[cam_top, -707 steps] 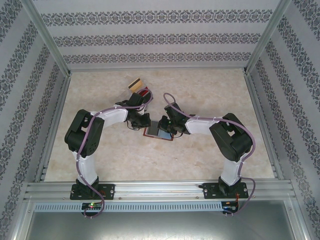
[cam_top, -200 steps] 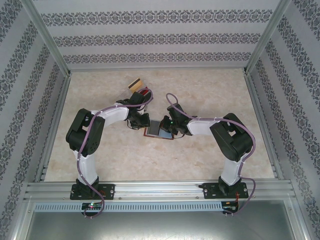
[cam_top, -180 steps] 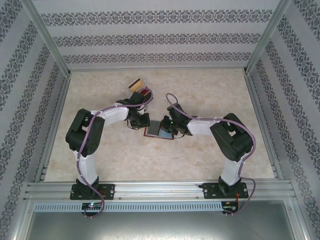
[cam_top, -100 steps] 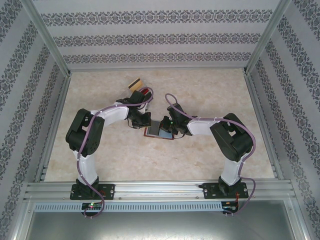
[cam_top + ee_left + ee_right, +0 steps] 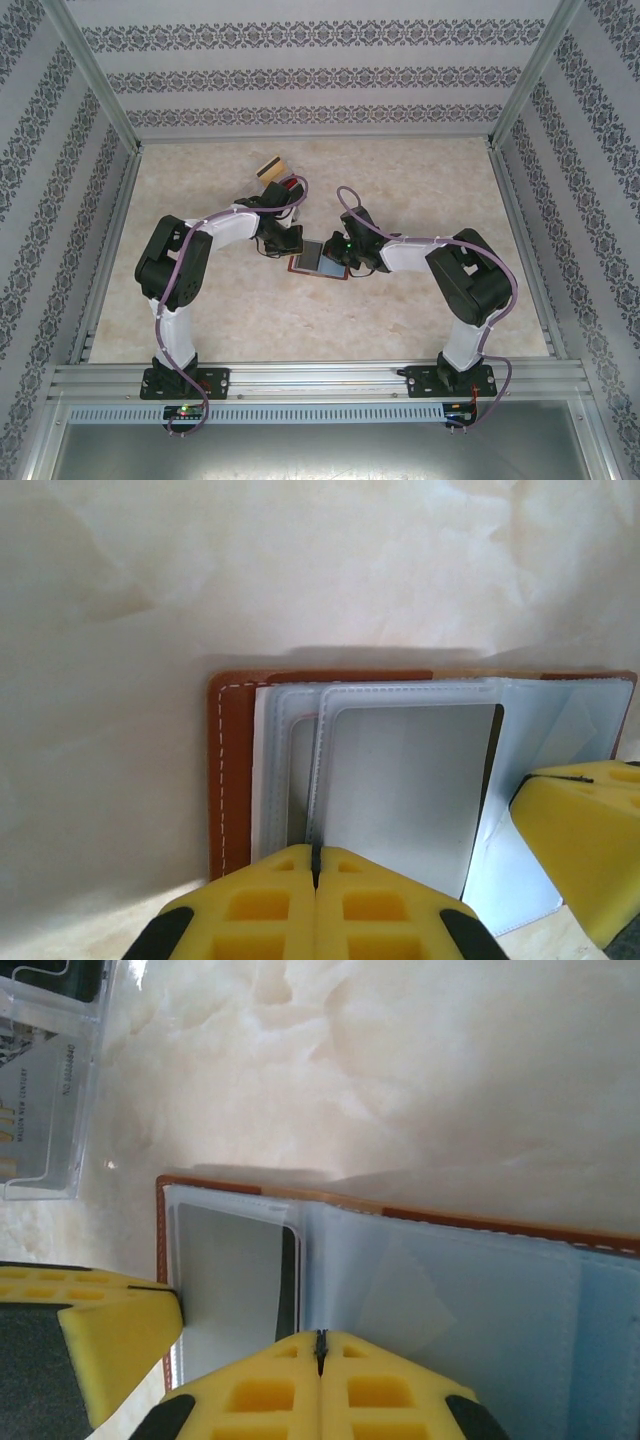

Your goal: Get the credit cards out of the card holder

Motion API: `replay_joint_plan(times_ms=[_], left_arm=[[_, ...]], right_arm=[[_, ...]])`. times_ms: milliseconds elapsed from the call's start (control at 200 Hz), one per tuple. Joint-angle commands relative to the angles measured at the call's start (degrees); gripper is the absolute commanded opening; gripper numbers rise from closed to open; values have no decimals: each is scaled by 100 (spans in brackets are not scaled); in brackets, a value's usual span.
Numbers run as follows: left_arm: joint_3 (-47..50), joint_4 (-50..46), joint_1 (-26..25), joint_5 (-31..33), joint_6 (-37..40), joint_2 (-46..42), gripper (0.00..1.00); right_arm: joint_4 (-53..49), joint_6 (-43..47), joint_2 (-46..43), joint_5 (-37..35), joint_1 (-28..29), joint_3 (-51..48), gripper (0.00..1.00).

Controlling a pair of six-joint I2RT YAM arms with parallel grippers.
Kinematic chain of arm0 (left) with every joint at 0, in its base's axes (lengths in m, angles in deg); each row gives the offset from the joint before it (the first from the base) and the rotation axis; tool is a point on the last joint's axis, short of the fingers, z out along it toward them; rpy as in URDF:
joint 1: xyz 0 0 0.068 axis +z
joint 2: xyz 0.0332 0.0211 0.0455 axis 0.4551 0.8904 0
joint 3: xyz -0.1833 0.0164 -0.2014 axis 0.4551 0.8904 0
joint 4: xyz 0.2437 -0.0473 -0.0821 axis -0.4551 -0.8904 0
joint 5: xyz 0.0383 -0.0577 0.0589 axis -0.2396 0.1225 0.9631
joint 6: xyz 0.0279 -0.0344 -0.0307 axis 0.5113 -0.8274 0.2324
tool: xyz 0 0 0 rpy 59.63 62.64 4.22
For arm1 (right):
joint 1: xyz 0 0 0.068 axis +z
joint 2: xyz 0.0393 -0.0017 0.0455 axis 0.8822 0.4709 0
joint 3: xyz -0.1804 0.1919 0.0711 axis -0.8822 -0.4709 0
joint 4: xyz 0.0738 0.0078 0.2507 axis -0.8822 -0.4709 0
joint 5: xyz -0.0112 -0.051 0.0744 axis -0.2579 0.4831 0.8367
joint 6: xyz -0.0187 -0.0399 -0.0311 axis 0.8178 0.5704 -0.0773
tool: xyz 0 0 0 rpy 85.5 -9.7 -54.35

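Brown card holder (image 5: 235,780) with white stitching, yellow left tool (image 5: 315,870), cream marbled table (image 5: 100,680).

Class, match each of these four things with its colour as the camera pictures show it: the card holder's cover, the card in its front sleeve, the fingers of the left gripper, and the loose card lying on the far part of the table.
Things:
1. card holder cover
2. card in the sleeve
3. fingers of the left gripper
4. loose card

Colours:
A. yellow
B. tan with a dark stripe
C. brown
D. silver-grey

Pairs: 1-C, 2-D, 3-A, 4-B
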Motion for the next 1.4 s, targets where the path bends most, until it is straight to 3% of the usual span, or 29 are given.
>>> replay_joint_plan(times_ms=[0,405,689,1074,1264,1394], left_arm=[[-13,-241,-52,171,135,214,6],[76,-225,-50,163,113,279,6],[161,-172,-51,66,96,311,5],[200,-57,-50,-201,118,337,5],[180,-173,-50,-9,154,219,12],[179,-255,-54,219,262,74,26]], right_arm=[[273,-152,120,360,-6,13,14],[186,-249,376,431,3,123,15],[875,-380,486,829,-19,39,16],[1204,-268,460,1003,16,30,10],[923,-110,307,759,-9,-15,0],[660,20,64,544,-110,-146,0]])
